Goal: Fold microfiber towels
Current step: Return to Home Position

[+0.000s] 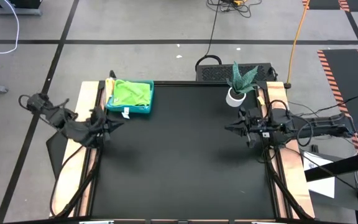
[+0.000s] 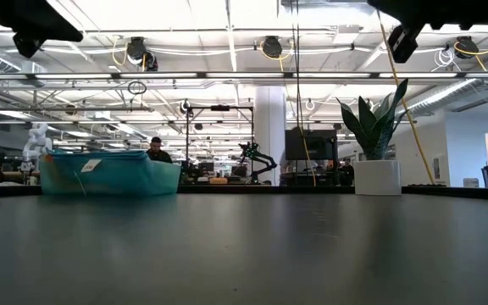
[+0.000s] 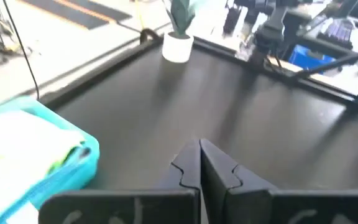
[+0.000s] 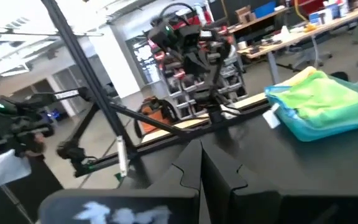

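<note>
The left gripper [image 3: 199, 149] and right gripper [image 4: 201, 149] are both pinched closed and empty, at opposite side edges of the tabletop [image 1: 179, 162]. Farther back, the folded microfiber towels [image 1: 131, 92], green on top, lie in the teal tray [image 1: 129, 112]. The risk looks slight: the left gripper is near the tray and might clip its rim while parking.

High camera hangs directly overhead, looking straight down on the whole black table [image 1: 185, 155]. Low camera sits at tabletop level on the near edge, facing the far side and the room beyond. Each wrist camera looks across the table toward the opposite side. All four catch the teal tray [image 1: 146, 107] at far left; high and wrist views share its green towel [image 1: 131, 92].
</note>
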